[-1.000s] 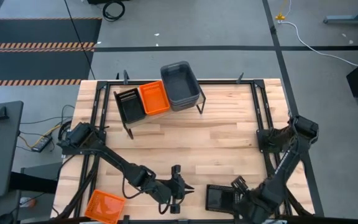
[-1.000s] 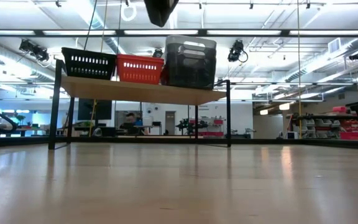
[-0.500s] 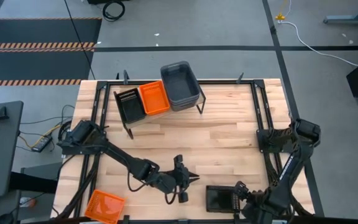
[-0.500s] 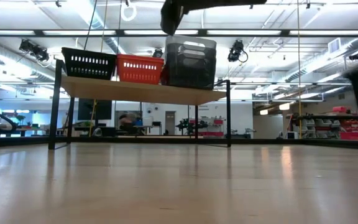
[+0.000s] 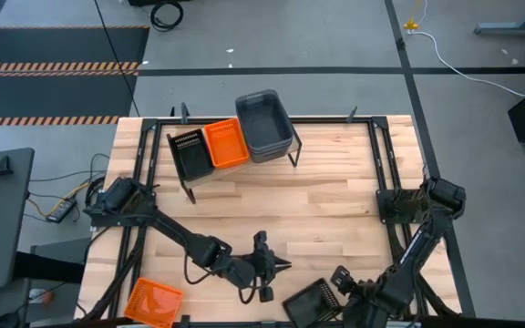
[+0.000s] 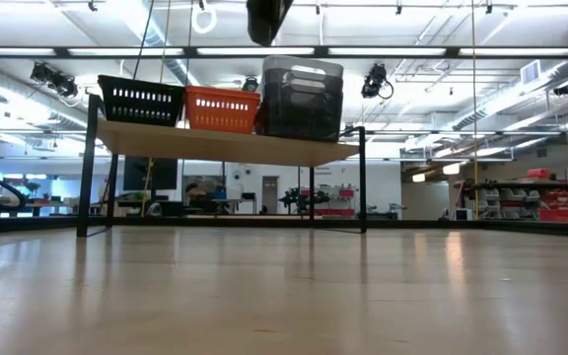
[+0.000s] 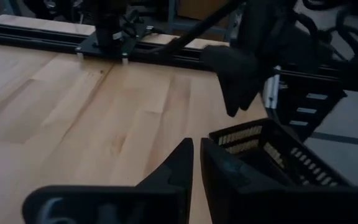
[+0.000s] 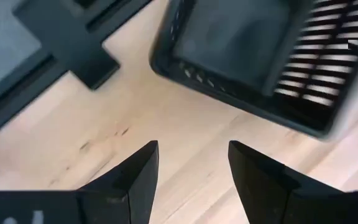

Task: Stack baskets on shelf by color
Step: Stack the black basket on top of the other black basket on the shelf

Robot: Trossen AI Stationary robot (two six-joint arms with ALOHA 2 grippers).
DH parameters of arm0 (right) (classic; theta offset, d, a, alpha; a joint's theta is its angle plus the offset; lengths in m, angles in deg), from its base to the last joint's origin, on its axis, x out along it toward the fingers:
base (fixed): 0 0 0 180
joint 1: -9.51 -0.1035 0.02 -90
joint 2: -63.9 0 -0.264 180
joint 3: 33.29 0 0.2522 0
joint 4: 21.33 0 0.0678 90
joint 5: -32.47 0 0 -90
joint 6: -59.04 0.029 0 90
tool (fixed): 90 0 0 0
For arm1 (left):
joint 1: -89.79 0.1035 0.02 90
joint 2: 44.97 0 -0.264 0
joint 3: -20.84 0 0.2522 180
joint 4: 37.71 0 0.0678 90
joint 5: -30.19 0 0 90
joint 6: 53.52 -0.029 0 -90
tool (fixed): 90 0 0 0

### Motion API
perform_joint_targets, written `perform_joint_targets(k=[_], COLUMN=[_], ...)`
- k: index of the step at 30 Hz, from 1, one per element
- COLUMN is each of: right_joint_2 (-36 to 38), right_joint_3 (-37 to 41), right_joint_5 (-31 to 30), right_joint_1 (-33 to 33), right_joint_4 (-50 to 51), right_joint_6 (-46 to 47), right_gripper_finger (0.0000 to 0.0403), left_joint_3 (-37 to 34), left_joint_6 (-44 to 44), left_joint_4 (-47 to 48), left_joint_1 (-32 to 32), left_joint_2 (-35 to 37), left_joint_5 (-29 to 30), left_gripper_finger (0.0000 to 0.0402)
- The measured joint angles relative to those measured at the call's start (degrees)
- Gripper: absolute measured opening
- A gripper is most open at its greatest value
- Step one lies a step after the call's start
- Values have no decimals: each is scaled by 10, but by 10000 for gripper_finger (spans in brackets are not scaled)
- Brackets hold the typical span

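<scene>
A low shelf [image 6: 225,146] stands at the table's far side. On its plank rest a black basket [image 6: 141,101], an orange basket [image 6: 222,108] and a deep grey bin [image 6: 302,99], side by side. Another black basket [image 5: 308,302] lies askew at the near edge, and an orange one [image 5: 153,302] sits at the near left corner. My right gripper [image 8: 192,146] is open, just to the right of the near black basket [image 8: 241,56] and apart from it. My left gripper [image 7: 196,146] is shut and hangs over bare wood just to that basket's left [image 7: 272,155].
Black rails run along the table's left and right sides, carrying both arm bases [image 5: 121,200] [image 5: 427,200]. Bare wood stretches between the shelf and the grippers. The near black basket lies close to the table's near edge.
The near black basket has turned about on the table, and its left end has swung toward the near edge. My right gripper has shifted slightly left, staying beside the basket. My left gripper has moved a little toward the far edge and right.
</scene>
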Motion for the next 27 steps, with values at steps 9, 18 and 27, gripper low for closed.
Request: perform_joint_targets(k=[9,18,27], right_joint_2=[1,0,-1], right_joint_3=[-64,-62,-61], right_joint_5=[-27,5,7], right_joint_1=[-11,8,1], right_joint_4=[10,-12,-84], right_joint_6=[22,34,27], right_gripper_finger=[196,197,197], left_joint_3=[0,0,0], left_joint_6=[0,0,0], left_joint_4=[0,0,3], left_joint_1=[-3,-3,-6], left_joint_2=[0,0,0], left_joint_5=[0,0,0], left_gripper_finger=[34,33,31])
